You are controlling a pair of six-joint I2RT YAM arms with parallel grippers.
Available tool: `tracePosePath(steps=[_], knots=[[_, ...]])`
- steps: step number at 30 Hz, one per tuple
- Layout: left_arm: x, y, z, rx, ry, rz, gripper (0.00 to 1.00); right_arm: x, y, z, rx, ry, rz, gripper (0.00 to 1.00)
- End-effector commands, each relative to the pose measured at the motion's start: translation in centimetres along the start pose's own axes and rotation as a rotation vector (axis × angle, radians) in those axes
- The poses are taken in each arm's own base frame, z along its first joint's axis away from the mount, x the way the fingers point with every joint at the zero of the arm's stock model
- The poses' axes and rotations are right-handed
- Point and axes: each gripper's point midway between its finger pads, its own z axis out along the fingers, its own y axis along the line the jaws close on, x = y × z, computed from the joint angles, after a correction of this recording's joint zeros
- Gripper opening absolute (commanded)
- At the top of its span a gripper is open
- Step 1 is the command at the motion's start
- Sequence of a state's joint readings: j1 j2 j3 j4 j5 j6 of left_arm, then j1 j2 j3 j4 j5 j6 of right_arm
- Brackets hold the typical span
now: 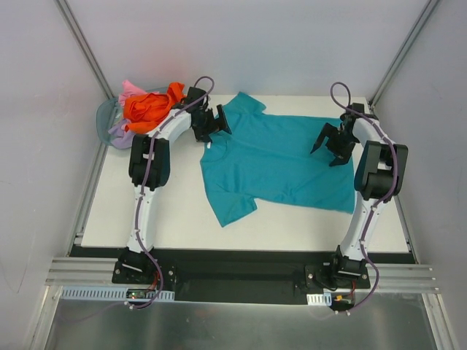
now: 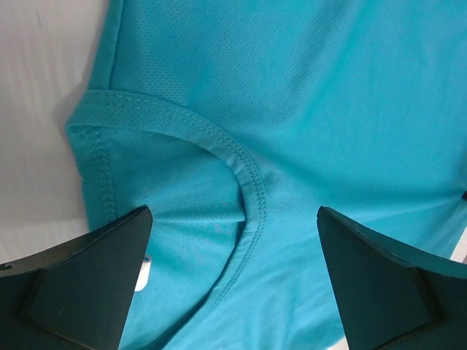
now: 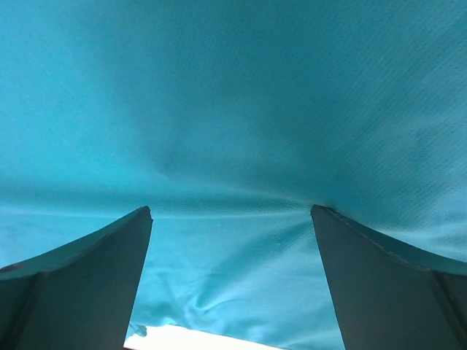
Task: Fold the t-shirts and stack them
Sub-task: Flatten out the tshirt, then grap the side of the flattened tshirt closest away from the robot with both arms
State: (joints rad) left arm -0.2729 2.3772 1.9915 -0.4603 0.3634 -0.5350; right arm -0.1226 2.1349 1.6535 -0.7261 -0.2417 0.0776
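Note:
A teal t-shirt (image 1: 273, 162) lies spread flat on the white table, collar at the left, hem at the right. My left gripper (image 1: 212, 125) is open over the collar; the left wrist view shows the stitched neckline (image 2: 248, 182) between its fingers (image 2: 87, 270). My right gripper (image 1: 332, 144) is open over the shirt's right part near the hem; the right wrist view shows teal cloth (image 3: 233, 109) between its fingers (image 3: 80, 270). Orange (image 1: 149, 106), lavender (image 1: 120, 131) and pink (image 1: 131, 89) shirts are bunched in the basket at the back left.
A round translucent grey-blue basket (image 1: 104, 117) stands at the table's back left corner, beside the left arm. White enclosure walls with metal struts surround the table. A black rail (image 1: 241, 270) runs along the near edge.

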Motion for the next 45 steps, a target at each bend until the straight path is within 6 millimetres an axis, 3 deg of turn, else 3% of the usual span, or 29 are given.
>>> tracePosePath(steps=[1, 4, 7, 8, 10, 11, 12, 13, 14, 15, 16, 17, 18, 19, 21, 22, 23, 24, 25, 28, 31, 33, 38, 45], knots=[[-1.6, 0.0, 1.4, 0.005, 0.001, 0.026, 0.99, -2.5, 0.6, 0.5, -0.005, -0.027, 0.017, 0.97], [-4.1, -2.3, 0.5, 0.065, -0.056, 0.058, 0.99, -4.1, 1.0, 0.4, -0.007, -0.063, 0.017, 0.97], [-5.5, -4.7, -1.2, 0.126, -0.096, 0.086, 0.99, -5.4, 2.3, -1.3, -0.04, -0.119, -0.001, 0.97], [-6.1, -5.7, -2.7, 0.14, -0.122, 0.1, 0.99, -5.9, 2.9, -3.0, -0.047, -0.165, -0.019, 0.97], [-5.8, -6.4, -3.9, 0.128, -0.14, 0.128, 0.99, -5.9, 3.0, -4.5, -0.046, -0.208, -0.029, 0.97], [-6.1, -7.9, -6.3, 0.139, -0.174, 0.156, 0.99, -6.0, 3.5, -6.8, -0.056, -0.263, -0.038, 0.97], [-5.8, -8.4, -7.1, 0.13, -0.186, 0.175, 0.99, -6.1, 3.7, -7.7, -0.061, -0.295, -0.038, 0.97], [-4.1, -8.1, -6.8, 0.096, -0.165, 0.191, 0.99, -4.4, 2.8, -7.2, -0.044, -0.267, -0.013, 0.97], [-3.9, -9.6, -9.3, 0.103, -0.201, 0.22, 0.99, -3.9, 2.9, -8.8, -0.05, -0.303, -0.01, 0.97], [-3.1, -9.8, -10.0, 0.089, -0.202, 0.234, 0.99, -3.4, 2.6, -9.0, -0.052, -0.326, 0.002, 0.97], [-0.8, -8.6, -9.4, 0.051, -0.157, 0.23, 0.99, -2.6, 2.2, -9.0, -0.046, -0.337, 0.018, 0.97], [0.2, -9.9, -11.8, 0.048, -0.19, 0.256, 0.99, -0.4, 0.9, -9.0, -0.023, -0.335, 0.052, 0.97], [1.7, -9.9, -12.4, 0.04, -0.178, 0.263, 0.99, 0.0, 0.5, -9.3, -0.021, -0.36, 0.069, 0.97], [4.5, -8.8, -13.3, 0.016, -0.143, 0.253, 0.99, 0.7, -0.5, -9.7, -0.002, -0.368, 0.108, 0.97], [8.3, -8.2, -13.6, -0.024, -0.11, 0.279, 0.99, 3.4, -3.1, -10.2, 0.067, -0.365, 0.213, 0.97], [11.4, -6.5, -14.0, -0.056, -0.069, 0.263, 0.99, 4.1, -4.2, -10.3, 0.079, -0.366, 0.251, 0.97], [14.0, -6.5, -13.9, -0.062, -0.033, 0.27, 0.99, 4.7, -4.7, -11.5, 0.073, -0.399, 0.271, 0.97], [15.8, -5.8, -13.9, -0.074, -0.006, 0.263, 0.99, 6.4, -5.9, -10.7, 0.095, -0.378, 0.3, 0.97], [18.9, -4.1, -14.1, -0.1, 0.043, 0.23, 0.99, 6.7, -6.5, -11.9, 0.092, -0.414, 0.311, 0.97], [24.5, -1.9, -14.0, -0.158, 0.106, 0.192, 0.95, 8.6, -7.4, -12.4, 0.089, -0.417, 0.316, 0.97], [27.1, -0.9, -13.4, -0.166, 0.132, 0.165, 0.76, 9.7, -7.7, -12.5, 0.098, -0.407, 0.296, 0.97], [27.6, -0.9, -12.9, -0.151, 0.138, 0.16, 0.64, 10.1, -7.7, -12.4, 0.1, -0.394, 0.288, 0.97], [28.5, -1.3, -10.6, -0.106, 0.204, 0.192, 0.62, 10.4, -7.9, -12.3, 0.108, -0.381, 0.263, 0.97], [29.8, -0.7, -8.3, -0.121, 0.31, 0.208, 0.41, 10.6, -8.6, -12.1, 0.127, -0.363, 0.279, 0.97]])
